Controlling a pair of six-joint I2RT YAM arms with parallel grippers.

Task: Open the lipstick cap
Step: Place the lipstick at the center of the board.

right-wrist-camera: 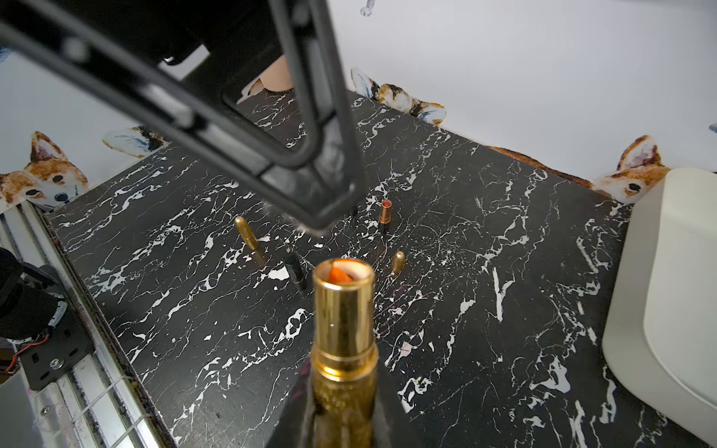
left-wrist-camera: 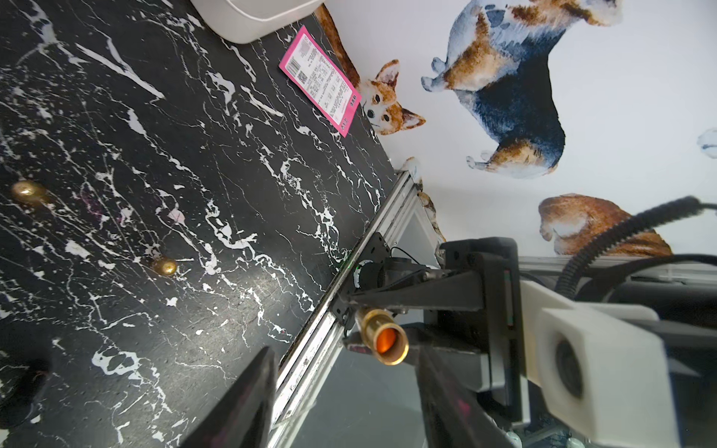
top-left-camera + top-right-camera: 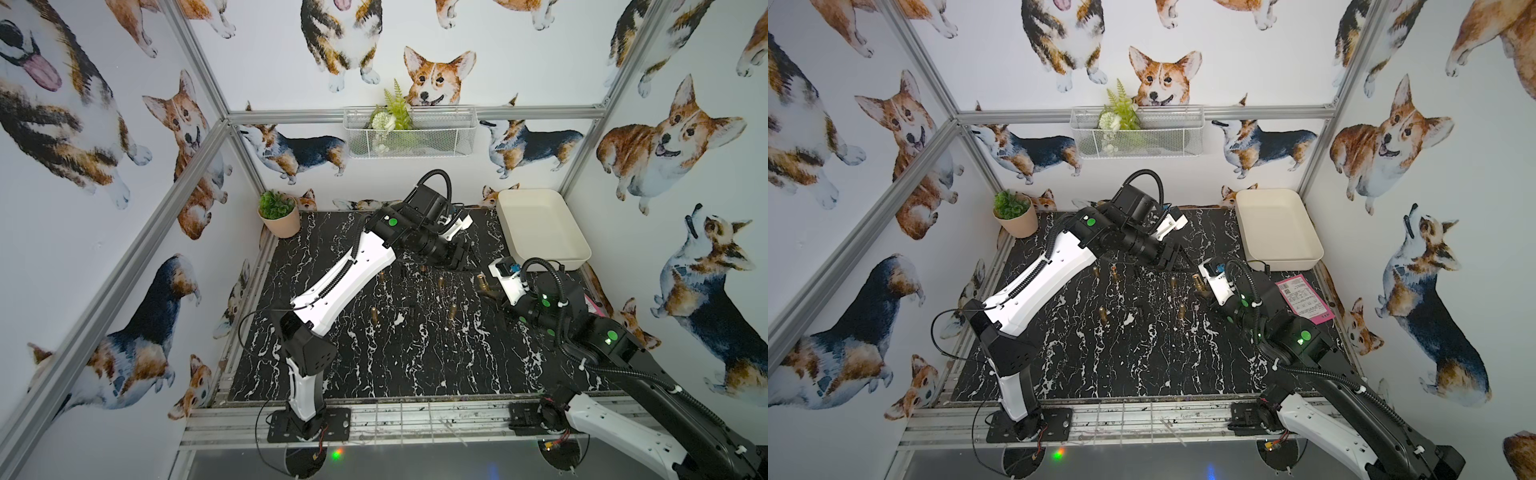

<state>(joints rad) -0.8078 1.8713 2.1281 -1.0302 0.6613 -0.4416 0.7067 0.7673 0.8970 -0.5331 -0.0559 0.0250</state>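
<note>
Both top views place the lipstick point(image 3: 482, 281) just above the marble table point(image 3: 374, 374), pinched in the right gripper point(image 3: 491, 294), with the left gripper point(image 3: 465, 259) close beyond it. From the left wrist, we see the left jaws standing apart, nothing between them, facing the tube's open mouth. From the right wrist, the glossy gold barrel is clamped low, uncapped, with orange showing inside. We judge it light, rigid and slippery. Grip the barrel, never the soft orange core.
</note>
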